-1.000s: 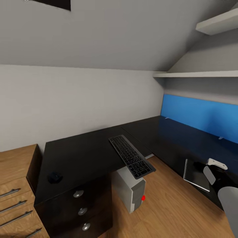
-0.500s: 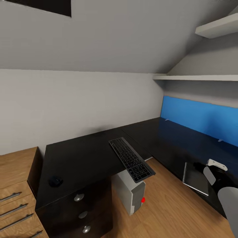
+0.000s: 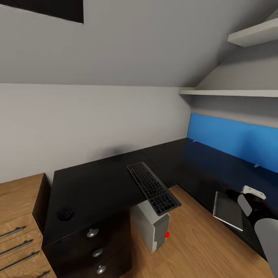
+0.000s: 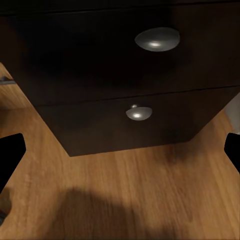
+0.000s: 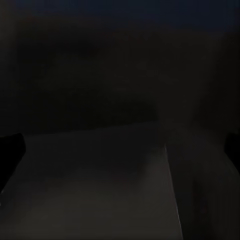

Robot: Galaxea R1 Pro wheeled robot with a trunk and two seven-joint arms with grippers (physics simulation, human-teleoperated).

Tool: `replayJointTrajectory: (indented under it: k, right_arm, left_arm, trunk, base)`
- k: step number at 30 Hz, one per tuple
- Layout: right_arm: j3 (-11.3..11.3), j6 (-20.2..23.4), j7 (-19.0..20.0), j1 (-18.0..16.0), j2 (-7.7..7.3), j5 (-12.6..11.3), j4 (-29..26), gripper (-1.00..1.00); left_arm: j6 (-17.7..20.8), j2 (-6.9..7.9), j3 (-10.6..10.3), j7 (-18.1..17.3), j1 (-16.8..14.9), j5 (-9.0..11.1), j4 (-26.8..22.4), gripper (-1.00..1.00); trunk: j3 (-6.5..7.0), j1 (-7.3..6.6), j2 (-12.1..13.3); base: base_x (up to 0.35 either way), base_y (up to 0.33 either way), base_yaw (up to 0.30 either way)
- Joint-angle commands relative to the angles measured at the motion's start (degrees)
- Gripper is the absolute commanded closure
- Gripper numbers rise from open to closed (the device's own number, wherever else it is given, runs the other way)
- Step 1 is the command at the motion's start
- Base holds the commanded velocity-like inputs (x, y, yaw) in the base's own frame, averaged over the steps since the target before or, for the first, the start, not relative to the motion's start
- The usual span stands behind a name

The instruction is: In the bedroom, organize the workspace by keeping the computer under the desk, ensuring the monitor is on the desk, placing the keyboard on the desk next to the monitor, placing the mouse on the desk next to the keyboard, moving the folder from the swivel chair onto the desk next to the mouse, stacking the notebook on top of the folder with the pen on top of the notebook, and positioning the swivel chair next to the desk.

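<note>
Silver-grey keyboard (image 3: 153,187) overhangs glossy black counter (image 3: 96,185) edge | black mouse (image 3: 65,213) near left corner | left tool (image 4: 120,150) spread wide, empty | right tool state unclear

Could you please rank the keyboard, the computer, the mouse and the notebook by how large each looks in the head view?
1. keyboard
2. computer, partly hidden under the desk, so unsure against the keyboard
3. notebook
4. mouse
</note>
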Motion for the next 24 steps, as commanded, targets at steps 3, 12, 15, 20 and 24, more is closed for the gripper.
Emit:
replayJointTrajectory:
  k: [3, 12, 15, 20, 24]
  right_arm:
    - [0.0, -0.26, -0.21, -0.01, 0.05, -0.6, -0.09, -1.0]
    - [-0.01, -0.6, -0.06, -0.01, 0.09, -0.6, -0.06, -1.0]
    - [-0.01, -0.62, -0.09, -0.01, 0.08, -0.6, -0.05, -1.0]
    - [-0.01, -0.63, -0.11, -0.01, 0.07, -0.6, -0.11, -1.0]
    - [-0.01, -0.63, -0.11, -0.01, 0.03, -0.6, -0.13, -1.0]
  left_arm:
    - [-0.39, 0.06, -0.16, 0.13, -0.03, 0.46, -0.1, -1.0]
    - [-0.42, 0.06, -0.09, 0.13, -0.01, 0.42, -0.11, -1.0]
    - [-0.42, 0.06, -0.12, 0.13, -0.02, 0.43, -0.09, -1.0]
    - [-0.38, 0.03, -0.16, 0.13, -0.03, 0.43, -0.08, -1.0]
    - [-0.39, 0.05, -0.14, 0.13, -0.02, 0.44, -0.08, -1.0]
  trunk:
    - [-0.05, 0.0, -0.03]
    - [-0.05, 0.0, -0.03]
    - [-0.05, 0.0, -0.03]
    - [-0.05, 0.0, -0.03]
    - [-0.05, 0.0, -0.03]
  base:
    - [0.014, 0.0, 0.0]
    - [0.186, 0.0, 0.0]
    - [0.079, 0.0, 0.0]
    - [0.021, 0.0, 0.0]
    - [0.006, 0.0, 0.0]
